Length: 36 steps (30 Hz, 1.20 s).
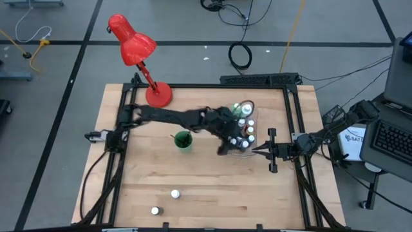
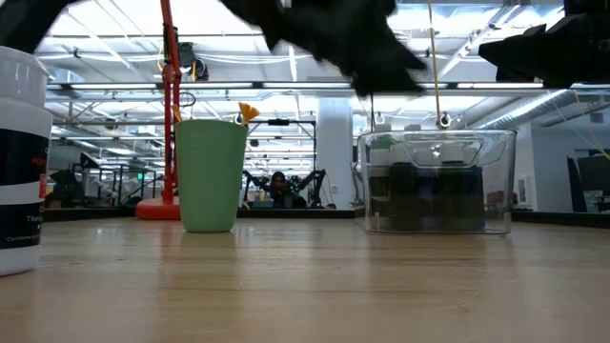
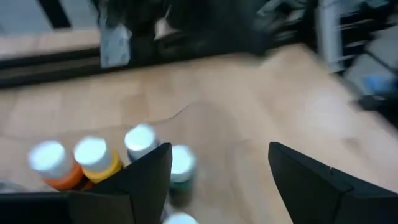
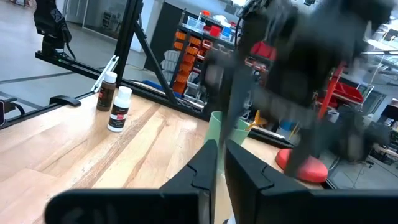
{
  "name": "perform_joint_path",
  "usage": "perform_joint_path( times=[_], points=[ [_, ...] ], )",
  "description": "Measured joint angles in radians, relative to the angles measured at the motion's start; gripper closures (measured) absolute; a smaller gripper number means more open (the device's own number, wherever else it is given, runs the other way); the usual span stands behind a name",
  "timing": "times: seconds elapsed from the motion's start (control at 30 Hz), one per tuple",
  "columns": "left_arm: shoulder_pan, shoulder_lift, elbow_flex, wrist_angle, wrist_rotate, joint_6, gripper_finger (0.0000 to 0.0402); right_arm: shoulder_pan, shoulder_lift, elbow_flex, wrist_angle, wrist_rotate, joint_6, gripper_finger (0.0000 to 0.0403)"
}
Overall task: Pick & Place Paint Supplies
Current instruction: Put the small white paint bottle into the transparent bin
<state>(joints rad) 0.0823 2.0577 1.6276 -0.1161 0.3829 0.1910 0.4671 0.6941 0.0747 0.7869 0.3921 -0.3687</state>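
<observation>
Small white-capped paint bottles (image 3: 93, 158), orange, yellow and green, stand in the clear tray (image 1: 244, 129); the low view shows the tray (image 2: 437, 181) with dark bottles inside. My left gripper (image 3: 217, 152) is open over the tray (image 1: 226, 143), holding nothing. My right gripper (image 4: 221, 168) is shut and hovers level at the tray's right side (image 1: 257, 149). Two bottles (image 1: 174, 193) (image 1: 154, 210) stand near the table's near edge. The green cup (image 1: 183, 140) holds a brush (image 2: 246, 112).
A red desk lamp (image 1: 138, 51) stands at the far left of the table. A white bottle with a dark label (image 2: 19, 162) sits close to the low camera. Bare wood lies between the cup and the two loose bottles.
</observation>
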Motion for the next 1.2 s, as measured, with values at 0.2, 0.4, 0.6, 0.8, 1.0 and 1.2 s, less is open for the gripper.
perform_joint_path(
  times=[0.2,0.4,0.6,0.8,1.0,1.2],
  points=[
    [-0.072,-0.287,0.001,-0.436,0.046,0.099,0.0154,0.0,0.0,0.0,-0.007,0.0,0.0,0.038],
    [-0.28,-0.517,-0.063,-0.799,-0.066,0.124,0.0248,0.0,0.0,0.0,-0.006,0.0,0.0,0.038],
    [-0.524,-0.776,-0.356,-0.729,-0.389,-0.156,0.0382,0.0,0.0,0.0,-0.006,0.0,0.006,0.038],
    [-0.83,-1.082,-0.748,-0.587,-0.877,-0.553,0.0382,0.0,0.0,0.0,-0.007,0.0,0.016,0.038],
    [-0.993,-1.222,-1.068,-0.303,-0.976,-0.63,0.0398,0.0,0.0,0.0,-0.005,0.0,0.011,0.038],
    [-1.049,-1.221,-1.282,0.091,-0.925,-0.454,0.0397,0.0,0.0,0.0,-0.005,0.001,0.015,0.038]
  ],
)
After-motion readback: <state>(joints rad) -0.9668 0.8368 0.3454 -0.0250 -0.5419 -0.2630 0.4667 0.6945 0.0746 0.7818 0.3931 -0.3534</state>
